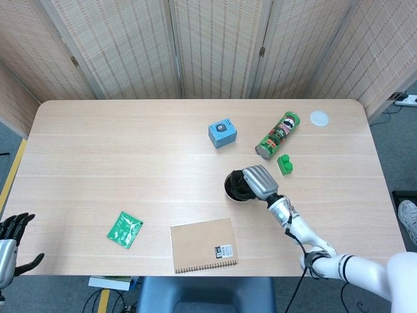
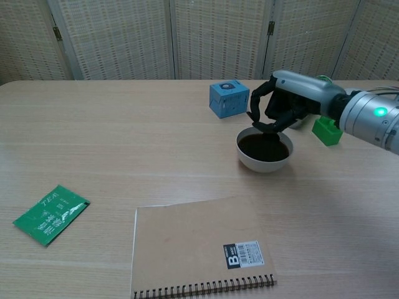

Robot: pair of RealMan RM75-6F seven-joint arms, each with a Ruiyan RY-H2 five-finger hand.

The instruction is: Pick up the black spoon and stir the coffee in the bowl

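Hovering over the round white bowl (image 2: 264, 151) of dark coffee at center right, the right hand (image 2: 282, 109) curls its black fingers around something dark, likely the black spoon (image 2: 260, 124); its long axis and direction are too hidden to tell. At lower left, the left hand (image 1: 13, 236) rests with fingers spread, grasping nothing.

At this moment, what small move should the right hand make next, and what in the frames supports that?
Probably lower slightly and begin a small circular sweep. The right hand hangs directly over the bowl of coffee, fingers curled downward around something dark that is likely the black spoon, though it cannot be made out clearly. It already sits above the liquid, so no sideways travel seems needed.
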